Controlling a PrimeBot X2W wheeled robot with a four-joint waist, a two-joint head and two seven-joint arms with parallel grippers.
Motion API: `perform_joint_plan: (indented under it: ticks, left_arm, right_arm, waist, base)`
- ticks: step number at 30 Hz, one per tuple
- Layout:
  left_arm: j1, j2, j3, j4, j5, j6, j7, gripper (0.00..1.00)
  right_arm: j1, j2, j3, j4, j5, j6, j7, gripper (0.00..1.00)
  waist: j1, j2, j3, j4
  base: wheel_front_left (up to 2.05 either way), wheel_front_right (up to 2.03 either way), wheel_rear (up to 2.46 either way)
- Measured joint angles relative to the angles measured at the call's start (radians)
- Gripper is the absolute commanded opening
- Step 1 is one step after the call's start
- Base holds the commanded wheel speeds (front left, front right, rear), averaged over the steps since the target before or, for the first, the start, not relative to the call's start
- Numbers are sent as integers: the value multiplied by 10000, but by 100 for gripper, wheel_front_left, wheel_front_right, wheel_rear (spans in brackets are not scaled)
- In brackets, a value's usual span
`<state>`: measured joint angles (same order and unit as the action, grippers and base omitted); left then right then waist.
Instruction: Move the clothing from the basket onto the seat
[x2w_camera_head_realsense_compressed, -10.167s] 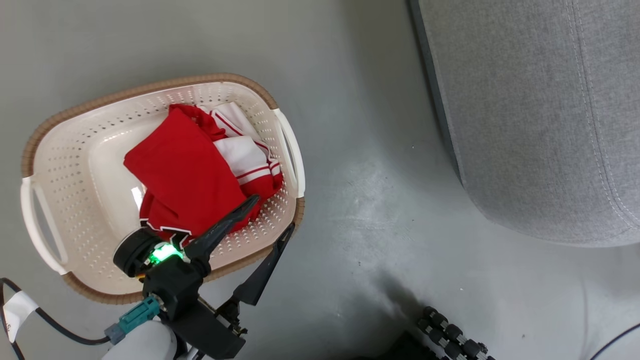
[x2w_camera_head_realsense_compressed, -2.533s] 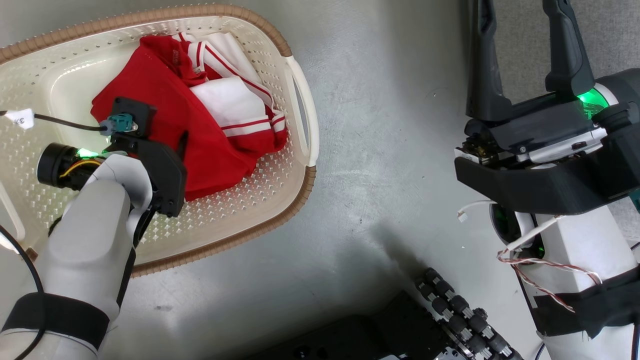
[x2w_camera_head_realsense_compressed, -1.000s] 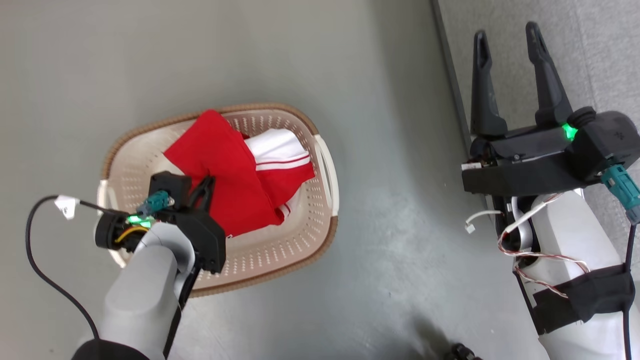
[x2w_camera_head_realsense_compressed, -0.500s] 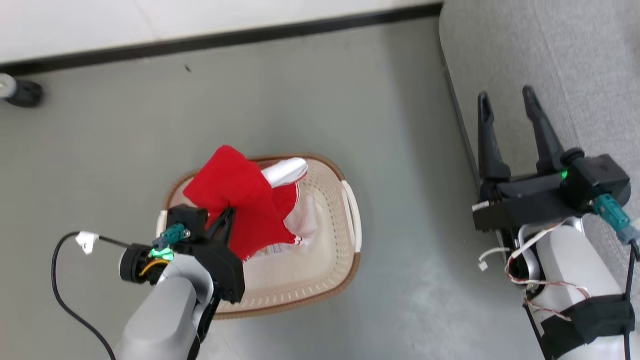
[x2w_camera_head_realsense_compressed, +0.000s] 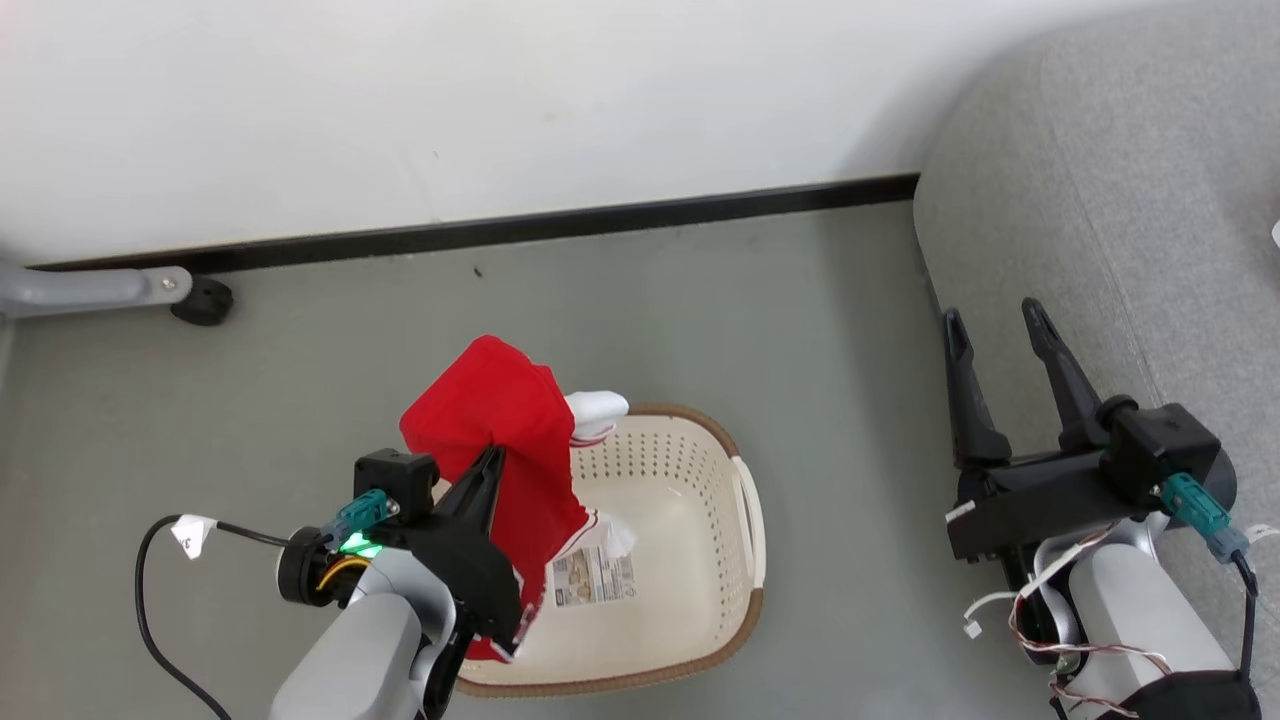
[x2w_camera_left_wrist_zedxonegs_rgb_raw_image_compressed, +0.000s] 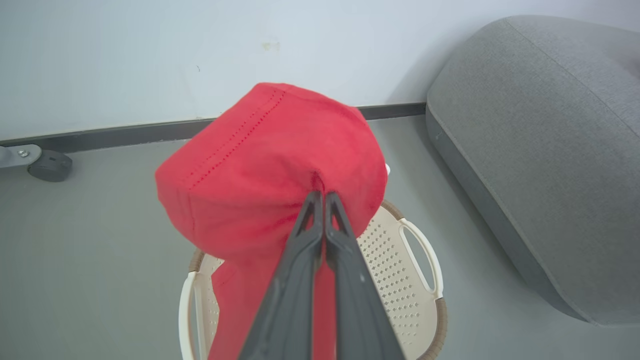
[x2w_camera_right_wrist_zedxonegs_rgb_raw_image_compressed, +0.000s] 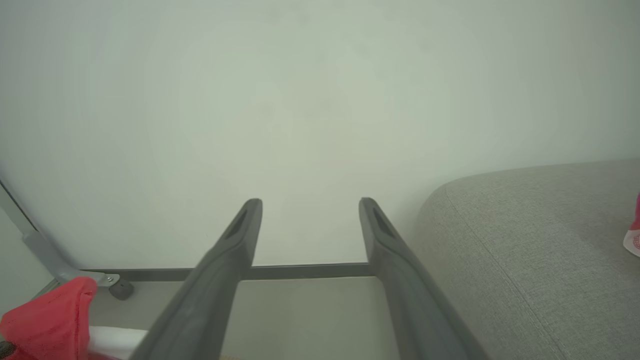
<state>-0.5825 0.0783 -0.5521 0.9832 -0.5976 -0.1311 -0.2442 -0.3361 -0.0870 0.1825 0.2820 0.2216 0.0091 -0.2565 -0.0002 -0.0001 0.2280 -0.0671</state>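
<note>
My left gripper (x2w_camera_head_realsense_compressed: 495, 455) is shut on a fold of the red clothing (x2w_camera_head_realsense_compressed: 500, 420), which hangs from it above the cream basket (x2w_camera_head_realsense_compressed: 742, 560). In the left wrist view the two fingers meet at the gripper (x2w_camera_left_wrist_zedxonegs_rgb_raw_image_compressed: 320, 192), pinching the clothing (x2w_camera_left_wrist_zedxonegs_rgb_raw_image_compressed: 265, 150) over the basket (x2w_camera_left_wrist_zedxonegs_rgb_raw_image_compressed: 400, 250). The grey seat (x2w_camera_head_realsense_compressed: 1100, 200) fills the right side. My right gripper (x2w_camera_head_realsense_compressed: 988, 312) stands open beside the seat's edge with nothing between its fingers. Seen from the right wrist, that gripper (x2w_camera_right_wrist_zedxonegs_rgb_raw_image_compressed: 310, 201) faces the wall, the seat (x2w_camera_right_wrist_zedxonegs_rgb_raw_image_compressed: 525, 250) to its right.
A label sticker (x2w_camera_head_realsense_compressed: 592, 578) shows on the basket's bare bottom. A white wall with a black baseboard (x2w_camera_head_realsense_compressed: 560, 225) runs behind. A grey metal leg with a caster (x2w_camera_head_realsense_compressed: 200, 300) stands at the far left. A small red and white scrap (x2w_camera_right_wrist_zedxonegs_rgb_raw_image_compressed: 634, 235) lies on the seat.
The head camera has tilted up, bringing the wall into view. My left gripper has lifted the red clothing up out of the basket, baring the label. The right gripper has opened.
</note>
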Motion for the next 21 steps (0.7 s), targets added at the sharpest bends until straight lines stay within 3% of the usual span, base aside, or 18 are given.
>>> perform_joint_plan:
  ticks: [21]
  left_arm:
    - [-90,711,-25,-3340,-111,0,-46,0]
  right_arm:
    - [790,63,159,222,176,265,0,100]
  waist:
    - [2,2,-1420,544]
  base:
    - [0,0,0]
